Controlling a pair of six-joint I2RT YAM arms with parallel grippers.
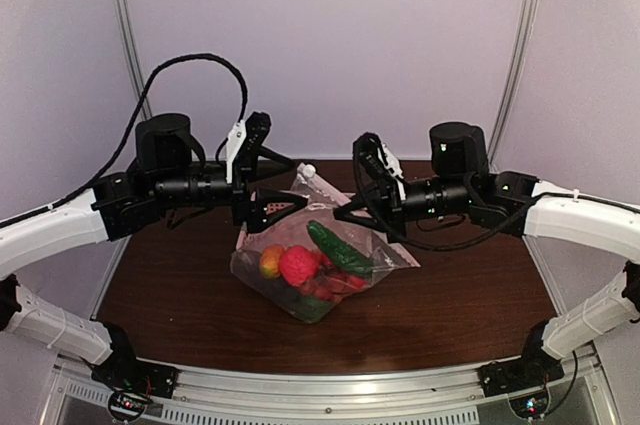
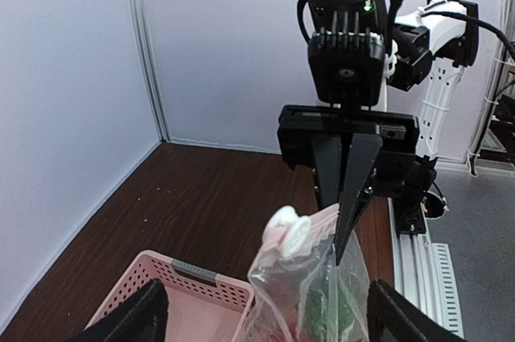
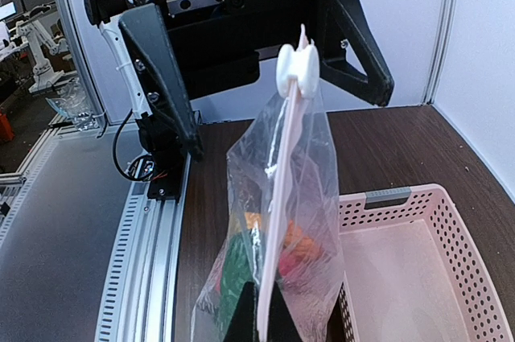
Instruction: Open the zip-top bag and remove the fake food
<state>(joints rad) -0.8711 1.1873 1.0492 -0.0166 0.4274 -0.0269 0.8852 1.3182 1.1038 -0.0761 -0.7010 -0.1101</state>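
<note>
The zip-top bag (image 1: pixel 330 260) stands at the table's middle with its zip strip up and the white slider (image 1: pixel 307 173) at the strip's far end. The fake food (image 1: pixel 298 265) lies inside: a red berry, a green cucumber (image 1: pixel 338 248), orange and dark pieces. My right gripper (image 3: pixel 269 314) is shut on the zip strip; in the top view it (image 1: pixel 350 210) is at the bag's upper right. My left gripper (image 2: pixel 267 303) is open wide, its fingers (image 2: pixel 138 318) on either side of the slider (image 2: pixel 287 233) without touching it; in the top view it (image 1: pixel 288 197) is at the bag's upper left.
A pink perforated basket (image 2: pixel 185 290) sits on the dark wooden table right beside the bag, also in the right wrist view (image 3: pixel 402 261). The aluminium rail (image 3: pixel 137 245) with the arm bases runs along the near edge. White walls close the back and sides.
</note>
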